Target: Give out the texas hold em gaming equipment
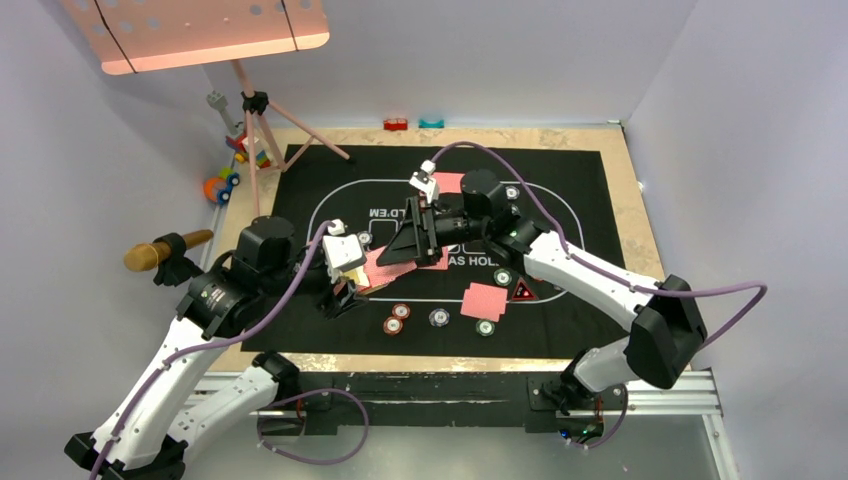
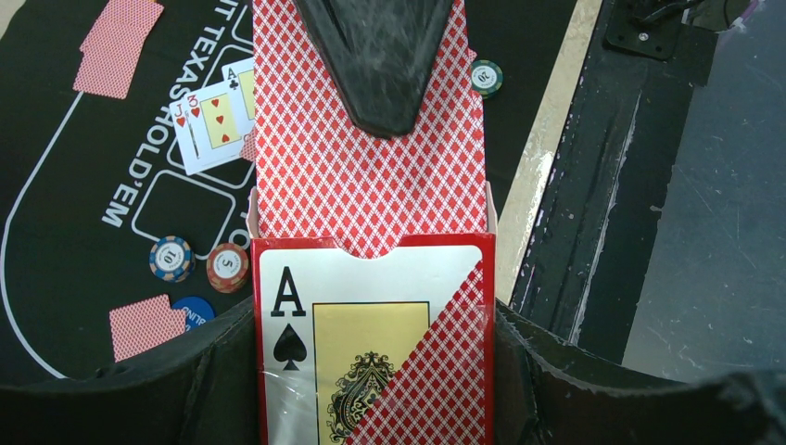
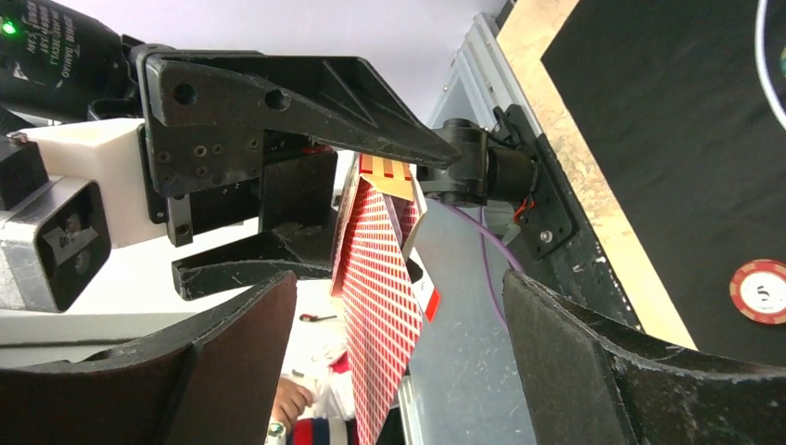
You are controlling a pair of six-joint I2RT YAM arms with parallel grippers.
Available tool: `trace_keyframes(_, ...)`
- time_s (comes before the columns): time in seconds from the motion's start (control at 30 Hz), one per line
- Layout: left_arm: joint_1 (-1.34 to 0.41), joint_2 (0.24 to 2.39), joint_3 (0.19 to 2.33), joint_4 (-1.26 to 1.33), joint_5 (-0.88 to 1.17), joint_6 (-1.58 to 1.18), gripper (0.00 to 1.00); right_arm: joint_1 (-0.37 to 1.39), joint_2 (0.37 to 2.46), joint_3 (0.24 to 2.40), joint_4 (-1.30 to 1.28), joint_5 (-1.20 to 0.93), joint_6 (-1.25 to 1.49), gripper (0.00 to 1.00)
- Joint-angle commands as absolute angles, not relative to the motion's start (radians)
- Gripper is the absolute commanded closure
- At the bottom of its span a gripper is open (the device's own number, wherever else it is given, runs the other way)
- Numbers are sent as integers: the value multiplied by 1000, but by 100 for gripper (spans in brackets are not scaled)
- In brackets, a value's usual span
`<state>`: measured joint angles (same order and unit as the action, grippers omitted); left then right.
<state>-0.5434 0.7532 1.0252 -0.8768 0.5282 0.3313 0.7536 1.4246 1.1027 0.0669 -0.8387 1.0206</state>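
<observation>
The mat [image 1: 590, 180] is black with white lettering. On it, red diamond-backed cards [image 1: 484, 299], chips rimmed red-orange [image 1: 394, 324] and green [image 1: 485, 327] — and a red-black triangular marker [image 1: 522, 291]. The card box [image 2: 371, 343] — red-edged — shows a black ace of spades.

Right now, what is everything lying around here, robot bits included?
Mat: one, black with white lettering, on the wooden table.
Card box: one, red, ace of spades on it, between the left jaws.
Red-backed cards: a stack sticking out of the box.
Face-down cards: small piles, on the mat.
Face-up cards: three, mat centre.
Chips: several, red, grey, green, on the mat.
Triangular marker: one, red-black.
Blue button: one.
Blocks: red and teal, far edge.
Toys: colourful, left.
Left gripper: jaws clamping the box.
Right gripper: jaws open around the cards.
</observation>
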Motion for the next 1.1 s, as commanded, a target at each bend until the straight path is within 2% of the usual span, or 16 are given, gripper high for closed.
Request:
trace_keyframes(0.0, -537, 747, 1050, -811, 554, 316, 100, 772, 1443, 1138, 100, -833, 1033, 17)
trace_keyframes(0.13, -538, 746, 1051, -816, 551, 316, 100, 771, 1445, 1122, 86, -842, 1034, 25)
trace_keyframes(0.33, -537, 742, 1052, -818, 551, 317, 100, 747, 1431, 1117, 45, -846, 1025, 46)
trace_keyframes(0.63, -537, 739, 1052, -821, 549, 315, 100, 663, 1364, 1110, 3, -867, 1008, 70)
trace_keyframes(0.77, -537, 741, 1049, -817, 550, 313, 100, 647, 1345, 1112, 3, -872, 1008, 86)
trace_keyframes(0.87, -537, 743, 1046, -818, 549, 313, 100, 639, 1336, 1121, 3, -874, 1006, 93)
trace_keyframes(1.07, -536, 741, 1044, -822, 548, 315, 100, 591, 1320, 1144, 3, -871, 1007, 100)
